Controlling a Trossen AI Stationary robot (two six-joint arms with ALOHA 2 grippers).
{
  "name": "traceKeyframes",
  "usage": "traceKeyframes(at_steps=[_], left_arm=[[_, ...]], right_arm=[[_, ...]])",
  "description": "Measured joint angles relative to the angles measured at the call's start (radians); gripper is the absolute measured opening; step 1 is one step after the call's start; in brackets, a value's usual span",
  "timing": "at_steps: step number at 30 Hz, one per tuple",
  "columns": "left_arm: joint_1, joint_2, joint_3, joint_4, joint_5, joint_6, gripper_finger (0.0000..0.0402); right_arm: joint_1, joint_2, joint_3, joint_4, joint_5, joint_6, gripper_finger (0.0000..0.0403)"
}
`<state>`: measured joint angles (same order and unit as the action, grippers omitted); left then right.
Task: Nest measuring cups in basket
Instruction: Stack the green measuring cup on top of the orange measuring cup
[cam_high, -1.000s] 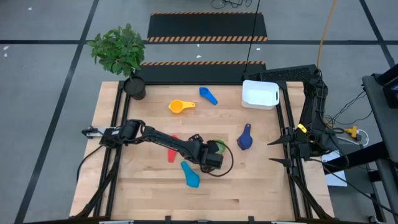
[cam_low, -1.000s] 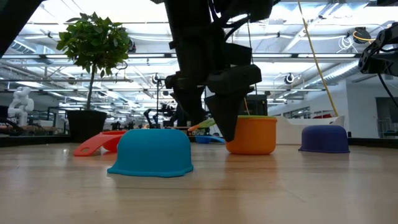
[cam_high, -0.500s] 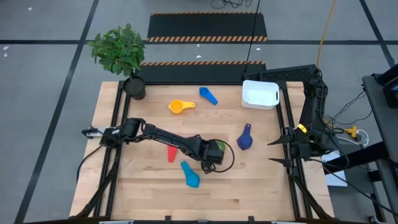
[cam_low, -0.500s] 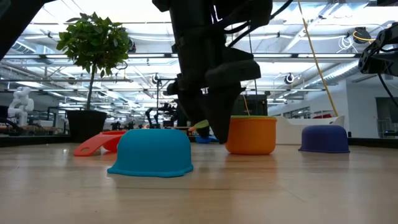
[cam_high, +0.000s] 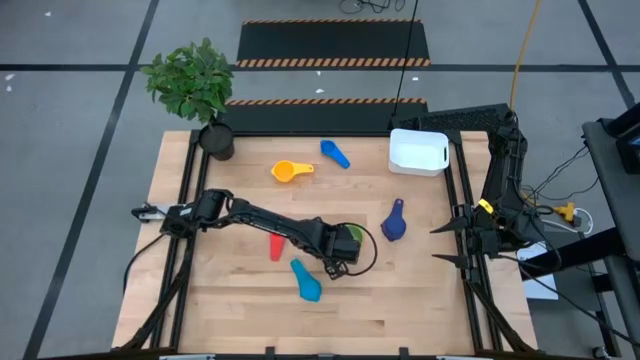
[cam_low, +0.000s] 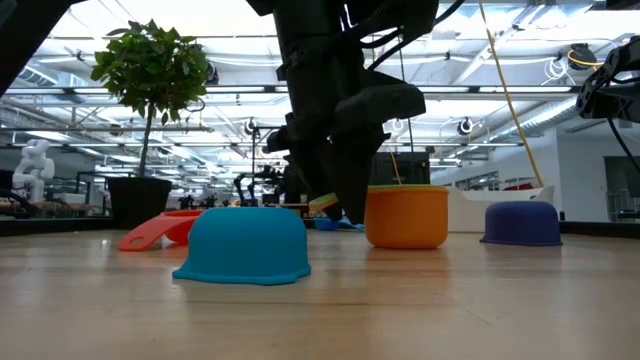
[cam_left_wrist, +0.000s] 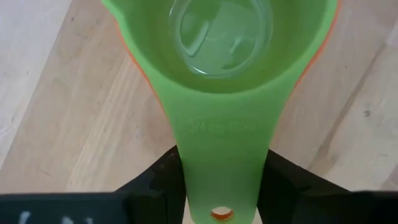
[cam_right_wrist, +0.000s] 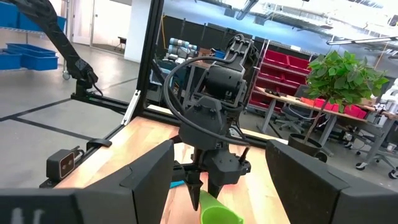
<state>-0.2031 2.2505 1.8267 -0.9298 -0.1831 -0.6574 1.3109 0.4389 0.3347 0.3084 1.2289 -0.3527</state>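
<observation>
A green measuring cup (cam_high: 352, 237) sits nested in an orange cup (cam_low: 405, 216) that stands upright on the table's middle. My left gripper (cam_high: 338, 252) is down at the green cup's handle and shut on it. A yellow cup (cam_high: 290, 171) and a blue cup (cam_high: 335, 153) lie toward the far side. A red cup (cam_high: 277, 245), a light blue cup (cam_high: 307, 280) and a navy cup (cam_high: 393, 222) lie around the middle. The white basket (cam_high: 418, 150) stands at the far right corner. My right gripper (cam_high: 437, 244) waits open at the table's right edge. My left gripper pinches the green cup's flat handle (cam_left_wrist: 224, 158) between its two fingers (cam_left_wrist: 163, 183), one on each long edge, near the handle's free end. The fingers come from above, pointing down. The green cup rests level inside the orange cup, which stands on the table.
A potted plant (cam_high: 195, 85) stands at the far left corner. The light blue cup (cam_low: 247, 245) lies mouth down near the left gripper, and the red cup (cam_low: 160, 228) lies close behind it. Bare wood lies along the near edge.
My left gripper has closed its fingers onto the green cup's handle and stayed over the nested pair. The cups have kept their places.
</observation>
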Motion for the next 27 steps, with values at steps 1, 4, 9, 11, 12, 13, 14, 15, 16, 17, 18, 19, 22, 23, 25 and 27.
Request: traceKeyframes(at_steps=[1, 4, 9, 11, 12, 13, 14, 15, 16, 17, 18, 19, 22, 23, 25, 27], left_arm=[[0.000, 0.000, 0.000, 0.000, 0.000, -0.004, 0.0147], [-0.001, 0.000, 0.000, 0.000, 0.001, -0.011, 0.0174], [-0.001, 0.000, 0.000, 0.000, 0.001, -0.033, 0.0223], [-0.001, 0.000, 0.000, 0.000, 0.000, -0.037, 0.0238], [-0.001, 0.000, 0.000, 0.000, 0.000, -0.038, 0.0245], [-0.002, 0.000, 0.000, 0.000, -0.001, -0.043, 0.0253], [-0.002, 0.000, 0.000, 0.000, -0.005, -0.053, 0.0260], [-0.002, 0.000, 0.000, 0.000, -0.011, -0.063, 0.0267], [-0.002, 0.000, 0.000, 0.000, -0.017, -0.073, 0.0275], [-0.004, 0.000, 0.000, 0.000, -0.026, -0.085, 0.0282], [-0.008, -0.002, 0.000, -0.001, -0.036, -0.099, 0.0289], [-0.010, -0.004, 0.000, 0.000, -0.048, -0.114, 0.0295], [-0.016, -0.007, 0.002, 0.002, -0.065, -0.132, 0.0307], [-0.018, -0.009, 0.002, -0.003, -0.074, -0.127, 0.0308], [-0.024, -0.016, 0.002, -0.020, -0.092, -0.108, 0.0307], [-0.028, -0.023, 0.003, -0.021, -0.107, -0.100, 0.0301]], right_arm=[[0.000, 0.000, 0.000, 0.000, 0.000, 0.000, 0.0249], [0.000, 0.000, 0.000, 0.000, 0.000, 0.000, 0.0249], [0.000, 0.000, 0.000, 0.000, 0.000, 0.000, 0.0249], [0.000, 0.000, 0.000, 0.000, 0.000, 0.000, 0.0249], [0.000, 0.000, 0.000, 0.000, 0.000, 0.001, 0.0249], [0.000, 0.000, 0.000, -0.005, 0.000, 0.012, 0.0249], [0.000, 0.000, 0.000, -0.019, 0.000, 0.034, 0.0249], [0.000, 0.000, 0.000, -0.035, 0.000, 0.057, 0.0249], [0.000, 0.000, 0.000, -0.054, -0.002, 0.085, 0.0249], [0.000, 0.001, 0.000, -0.072, -0.004, 0.119, 0.0249], [0.000, 0.004, 0.000, -0.078, -0.007, 0.153, 0.0249], [0.000, 0.007, 0.000, -0.076, -0.021, 0.183, 0.0249], [0.000, 0.012, 0.000, -0.068, -0.090, 0.219, 0.0249], [-0.002, 0.012, 0.000, -0.056, -0.103, 0.214, 0.0249], [-0.015, 0.012, 0.000, -0.002, -0.102, 0.173, 0.0249], [-0.032, 0.011, 0.000, 0.091, -0.090, 0.093, 0.0249]])
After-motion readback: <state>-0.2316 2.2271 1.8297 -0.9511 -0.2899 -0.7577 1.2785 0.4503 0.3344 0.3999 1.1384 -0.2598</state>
